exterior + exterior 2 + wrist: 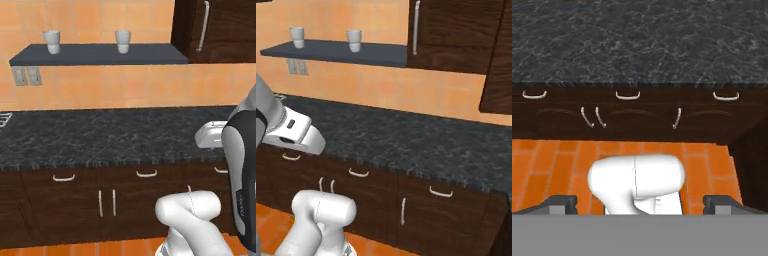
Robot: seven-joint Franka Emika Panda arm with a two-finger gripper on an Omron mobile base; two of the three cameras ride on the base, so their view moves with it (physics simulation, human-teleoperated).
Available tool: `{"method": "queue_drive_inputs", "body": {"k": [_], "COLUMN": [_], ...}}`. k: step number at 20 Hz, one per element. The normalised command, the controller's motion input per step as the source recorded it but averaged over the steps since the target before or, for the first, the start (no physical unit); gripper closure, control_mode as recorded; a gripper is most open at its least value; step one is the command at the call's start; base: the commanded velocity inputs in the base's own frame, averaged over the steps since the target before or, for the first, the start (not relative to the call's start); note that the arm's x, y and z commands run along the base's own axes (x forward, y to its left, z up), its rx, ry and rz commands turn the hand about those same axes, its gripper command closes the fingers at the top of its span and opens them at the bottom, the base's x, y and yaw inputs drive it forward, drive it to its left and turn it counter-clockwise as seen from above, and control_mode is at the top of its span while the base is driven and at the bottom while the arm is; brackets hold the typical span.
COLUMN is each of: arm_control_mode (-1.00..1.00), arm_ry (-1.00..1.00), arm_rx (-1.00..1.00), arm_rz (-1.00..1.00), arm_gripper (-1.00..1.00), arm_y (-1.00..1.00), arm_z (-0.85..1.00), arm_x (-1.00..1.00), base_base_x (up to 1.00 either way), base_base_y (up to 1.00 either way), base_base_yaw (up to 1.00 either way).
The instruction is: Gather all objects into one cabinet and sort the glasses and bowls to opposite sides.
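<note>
Two small cream glasses stand on the thin grey wall shelf (100,54): one glass (51,41) near its left end, the other (122,41) right of the middle. From the right they show as the left glass (297,37) and the right glass (354,40). The dark-brown cabinet (220,30) (456,30) hangs just right of the shelf, its door closed behind a long vertical handle (416,27). My gripper (640,204) is open and empty, held high in front of the counter and pointing down at the lower cupboards. The bowls are out of view.
A dark speckled counter (100,135) (406,140) runs under the shelf, with handled drawers and doors (627,107) below it. Orange brick floor (552,165) lies in front. Wall outlets (26,76) sit under the shelf's left end. A lower dark wood panel (498,60) hangs at the far right.
</note>
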Motion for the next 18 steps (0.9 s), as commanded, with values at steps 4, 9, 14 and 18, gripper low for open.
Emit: {"method": "queue_drive_inputs", "body": {"k": [4,9,14,18], "arm_control_mode": [1.0,1.0,1.0,1.0], "arm_ry": [0.0,0.0,0.0,0.0], "arm_rx": [0.0,0.0,0.0,0.0], "arm_rz": [0.0,0.0,0.0,0.0], "arm_gripper": [-1.0,-1.0,-1.0,-1.0], "arm_y": [0.0,0.0,0.0,0.0], "arm_z": [0.0,0.0,0.0,0.0], "arm_x": [0.0,0.0,0.0,0.0], "base_base_x": [0.0,0.0,0.02,0.07], "base_base_y": [0.41,0.2,0.07,0.01], "base_base_yaw": [0.91,0.84,0.76,0.82]}}
